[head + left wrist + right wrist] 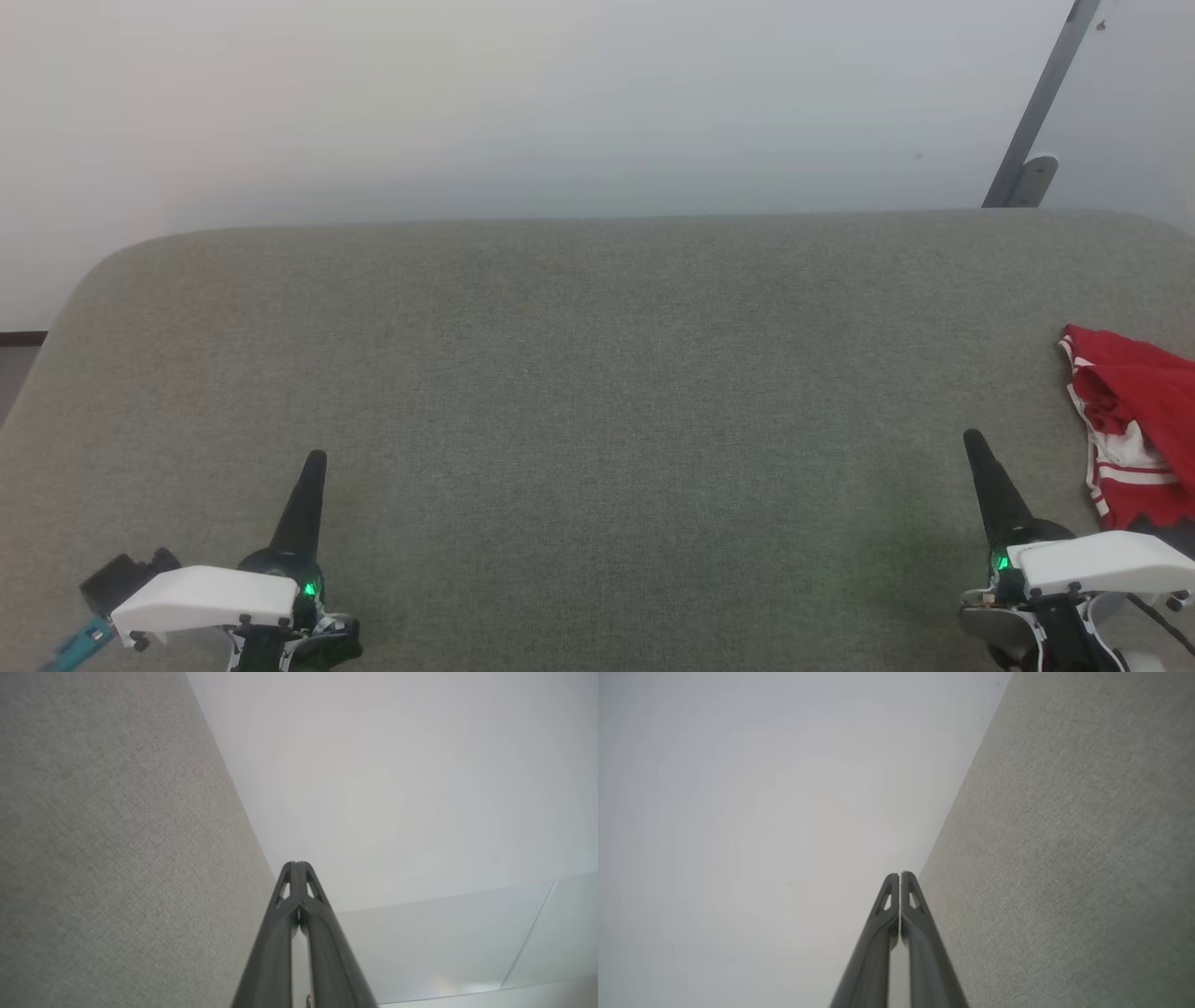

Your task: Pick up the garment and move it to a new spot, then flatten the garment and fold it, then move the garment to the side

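red garment near right end effector

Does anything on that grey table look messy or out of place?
The red garment lies in loose folds at the table's far right, cut off by the head view's edge, not spread flat. Nothing else stands out.

A wide bench covered in grey-green woven fabric, its far corners rounded, spread across the head view. Behind it rose a plain pale wall. At the upper right a slanted grey metal strut ran down to a rounded bracket just behind the bench's far edge. A dark strip lay at the wall's foot, far left.
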`<state>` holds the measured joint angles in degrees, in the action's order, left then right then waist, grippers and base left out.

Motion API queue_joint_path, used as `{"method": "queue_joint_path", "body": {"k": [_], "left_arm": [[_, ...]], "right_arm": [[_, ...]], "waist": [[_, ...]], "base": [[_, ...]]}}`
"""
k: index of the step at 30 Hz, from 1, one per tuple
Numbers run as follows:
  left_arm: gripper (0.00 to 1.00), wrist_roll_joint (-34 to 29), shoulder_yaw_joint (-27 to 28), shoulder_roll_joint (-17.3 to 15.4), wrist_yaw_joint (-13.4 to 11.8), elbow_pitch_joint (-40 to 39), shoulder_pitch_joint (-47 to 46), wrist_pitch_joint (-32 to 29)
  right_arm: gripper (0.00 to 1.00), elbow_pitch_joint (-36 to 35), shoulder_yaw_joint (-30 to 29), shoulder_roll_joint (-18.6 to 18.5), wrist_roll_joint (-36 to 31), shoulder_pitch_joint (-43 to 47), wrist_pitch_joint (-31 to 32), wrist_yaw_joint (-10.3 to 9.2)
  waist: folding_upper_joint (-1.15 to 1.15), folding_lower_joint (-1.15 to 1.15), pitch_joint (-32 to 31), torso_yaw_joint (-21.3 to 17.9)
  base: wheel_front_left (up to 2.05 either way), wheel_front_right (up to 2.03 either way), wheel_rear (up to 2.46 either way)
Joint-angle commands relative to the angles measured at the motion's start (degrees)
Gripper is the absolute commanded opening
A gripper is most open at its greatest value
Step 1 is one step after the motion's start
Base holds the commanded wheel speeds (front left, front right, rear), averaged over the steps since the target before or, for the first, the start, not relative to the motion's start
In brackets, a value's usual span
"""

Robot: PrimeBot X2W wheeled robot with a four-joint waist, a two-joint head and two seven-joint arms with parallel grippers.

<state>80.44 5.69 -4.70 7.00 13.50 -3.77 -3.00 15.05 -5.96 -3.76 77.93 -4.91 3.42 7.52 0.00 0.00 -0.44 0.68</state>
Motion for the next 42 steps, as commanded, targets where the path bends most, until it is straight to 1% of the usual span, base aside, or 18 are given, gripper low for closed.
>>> {"method": "queue_joint_path", "body": {"k": [1,32,42], "left_arm": [[0.0,1.3,0.3,0.2,0.4,-0.1,-1.2,-0.5],[0.0,12.1,1.0,2.0,0.6,0.6,-2.8,-3.7],[0.0,12.1,1.0,2.0,0.6,0.6,-2.8,-3.7]], "right_arm": [[0.0,-0.6,-0.2,0.1,1.6,-0.7,0.4,-0.04],[0.0,-1.2,-0.7,1.0,14.7,-1.5,3.3,-0.03],[0.0,-1.2,-0.6,1.0,14.6,-1.5,3.3,-0.03]], "waist": [[0.0,0.0,0.0,0.0],[0.0,0.0,0.6,-0.7],[0.0,0.0,0.6,-0.7]], "base": [[0.0,0.0,0.0],[0.0,0.0,0.0],[0.0,0.0,0.0]]}}
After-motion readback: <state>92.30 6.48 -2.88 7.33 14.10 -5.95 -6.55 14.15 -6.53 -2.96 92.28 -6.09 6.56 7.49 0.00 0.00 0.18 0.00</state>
